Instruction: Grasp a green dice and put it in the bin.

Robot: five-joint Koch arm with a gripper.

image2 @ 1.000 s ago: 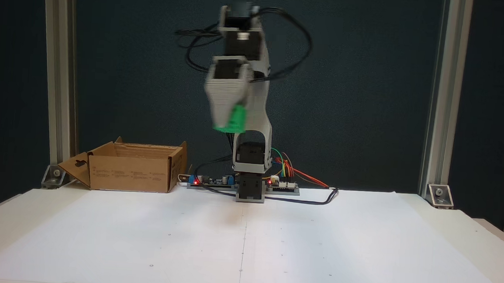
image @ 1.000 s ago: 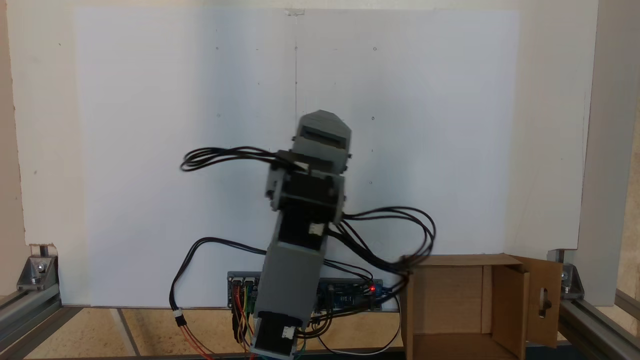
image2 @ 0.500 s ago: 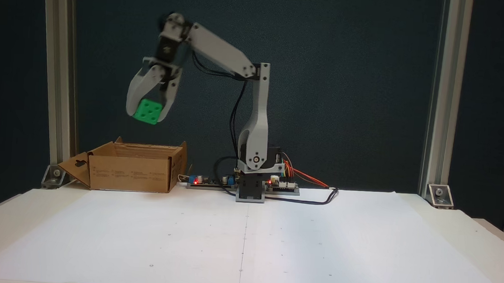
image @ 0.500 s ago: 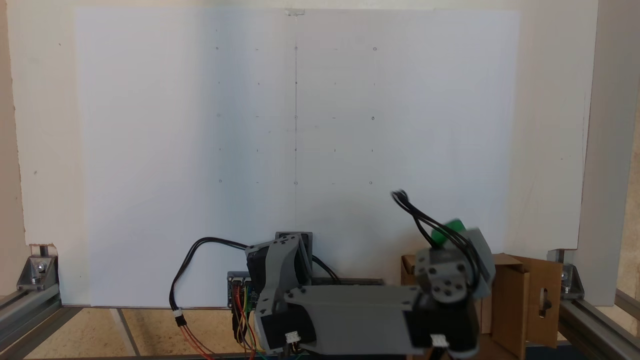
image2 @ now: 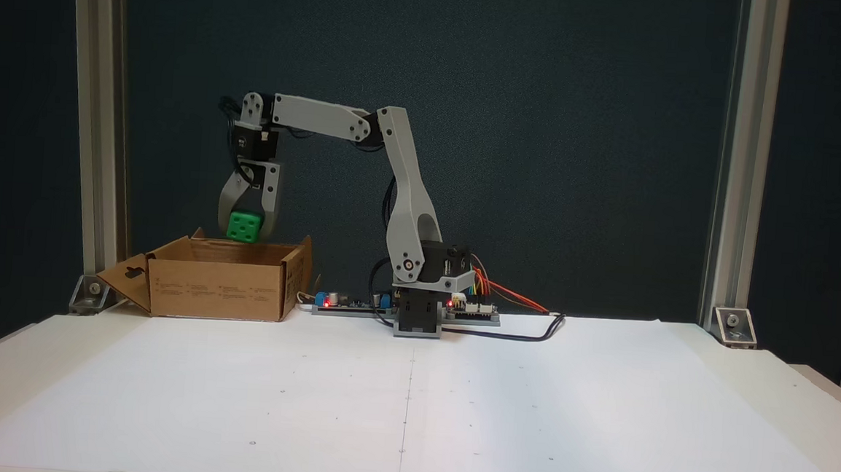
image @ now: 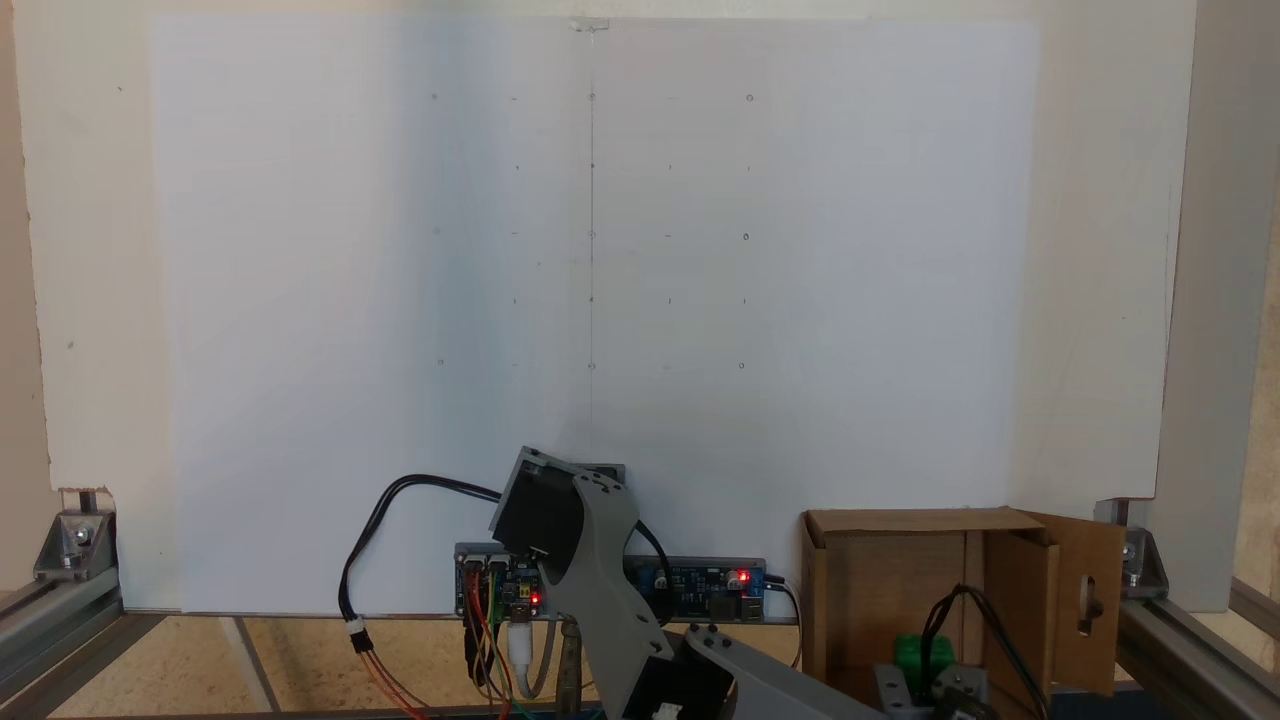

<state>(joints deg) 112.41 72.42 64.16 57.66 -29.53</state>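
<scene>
The green dice (image2: 244, 227) hangs just above the open top of the bin (image2: 216, 289), a brown cardboard box at the table's back left in a fixed view. My gripper (image2: 245, 230) points straight down and is shut on the dice, one grey finger on each side. In the other fixed view the dice (image: 922, 652) shows as a green patch over the bin (image: 900, 570) at the lower right, with the wrist and black cables partly in front of it.
The arm's base (image2: 417, 316) and circuit boards (image2: 347, 303) with coloured wires stand at the back centre. A black cable (image2: 524, 336) runs right of the base. White paper (image2: 410, 403) covers the table. Metal frame posts (image2: 98, 136) rise beside the bin.
The arm has swung from the table's middle over to the bin and then come down, carrying the dice from well above the box to just over its opening.
</scene>
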